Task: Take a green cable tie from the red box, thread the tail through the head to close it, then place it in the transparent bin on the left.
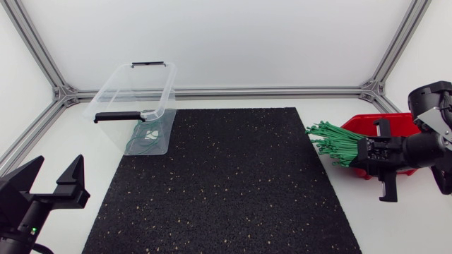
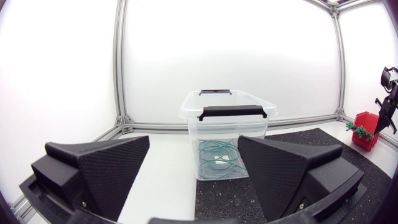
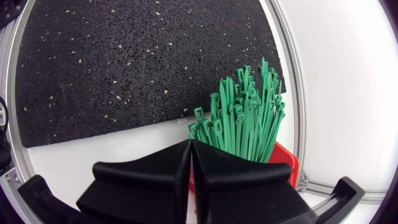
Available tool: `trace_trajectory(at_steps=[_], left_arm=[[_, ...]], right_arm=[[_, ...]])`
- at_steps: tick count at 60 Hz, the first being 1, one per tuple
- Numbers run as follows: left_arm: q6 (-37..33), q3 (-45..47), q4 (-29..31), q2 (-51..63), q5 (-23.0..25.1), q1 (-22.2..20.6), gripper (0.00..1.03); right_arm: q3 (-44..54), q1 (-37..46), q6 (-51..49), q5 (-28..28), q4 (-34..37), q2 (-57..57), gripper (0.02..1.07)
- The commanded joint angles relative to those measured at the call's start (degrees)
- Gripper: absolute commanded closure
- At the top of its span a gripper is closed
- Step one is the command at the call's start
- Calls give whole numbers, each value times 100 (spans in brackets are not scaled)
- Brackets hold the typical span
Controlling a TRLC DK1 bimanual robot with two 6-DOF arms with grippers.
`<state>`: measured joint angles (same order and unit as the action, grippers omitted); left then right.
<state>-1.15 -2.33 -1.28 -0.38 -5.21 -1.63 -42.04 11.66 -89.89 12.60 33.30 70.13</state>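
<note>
2 grippers: left gripper (image 2: 193, 146) spread; right gripper (image 3: 191, 144) clenched.
1 red box (image 1: 395, 121): green cable ties (image 3: 242, 118), uncountable.
1 transparent bin (image 1: 120, 85): looped ties (image 1: 145, 137).

A white table (image 1: 395, 219) carries a black rubber mat (image 1: 226, 183) flecked with pale specks. Aluminium frame rails (image 1: 268, 91) run along the table's edges, enclosing plain white panels (image 1: 212, 35) under bright, even light.
</note>
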Motion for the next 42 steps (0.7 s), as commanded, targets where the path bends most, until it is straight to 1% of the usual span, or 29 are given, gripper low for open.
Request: trace_trajectory(at_steps=[1,12,18,36,42], left_arm=[[97,233,75,-23,-15,-22,4],[97,233,66,-23,-15,-31,4],[97,233,66,-23,-15,-31,4],[97,233,75,-23,-15,-31,4],[97,233,75,-23,-15,-39,4]], right_arm=[[-85,-41,-126,-3,168,-166,101],[-269,-85,-99,58,432,-465,101],[-445,-94,33,173,441,-544,101],[-1351,-94,630,594,687,-746,101],[-1667,-120,797,691,889,-913,101]])
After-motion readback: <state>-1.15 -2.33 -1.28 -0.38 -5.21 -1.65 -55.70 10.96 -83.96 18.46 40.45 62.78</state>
